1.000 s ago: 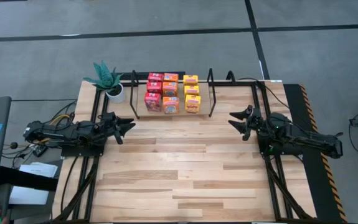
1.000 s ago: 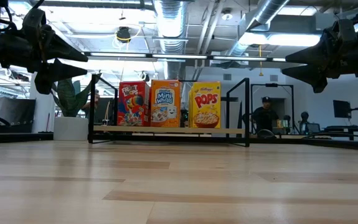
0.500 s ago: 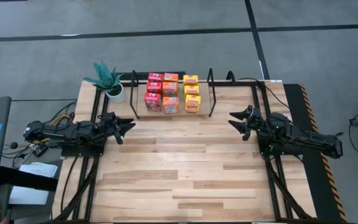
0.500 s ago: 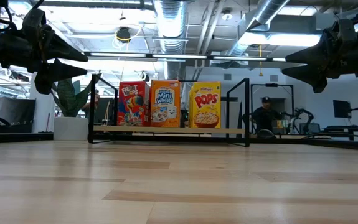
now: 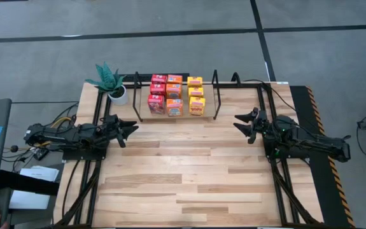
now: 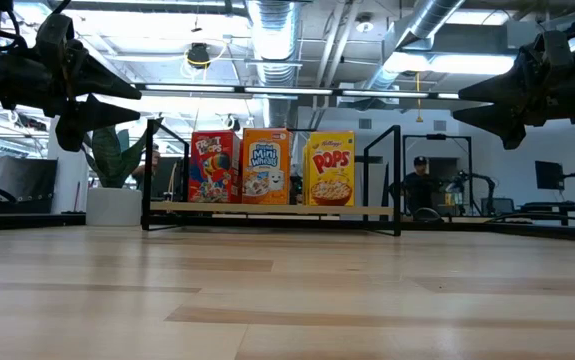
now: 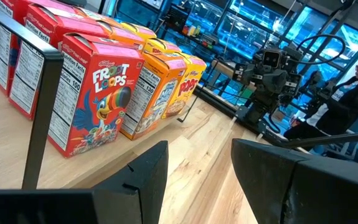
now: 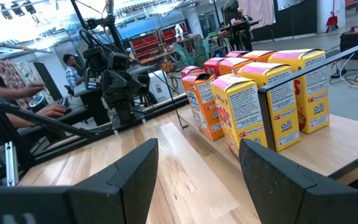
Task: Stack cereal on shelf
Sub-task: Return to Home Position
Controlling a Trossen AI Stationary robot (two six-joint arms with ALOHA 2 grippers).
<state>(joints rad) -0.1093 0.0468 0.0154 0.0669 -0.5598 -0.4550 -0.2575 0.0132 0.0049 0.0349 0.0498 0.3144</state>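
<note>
Wooden table [image 5: 183, 172] spans wide between left hand [image 5: 130, 131] and right hand [image 5: 239, 122].

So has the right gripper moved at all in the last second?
No. In the high view the right gripper hangs open at the same spot, off to the right of the shelf, exactly as in both earlier pictures.

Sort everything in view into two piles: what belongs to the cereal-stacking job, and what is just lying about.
Job:
- red cereal boxes, orange cereal boxes and yellow cereal boxes, all on the shelf
- left hand and right hand, both open and empty, off to the sides

Lying about:
- potted plant beside the shelf
- person in the room behind
</note>
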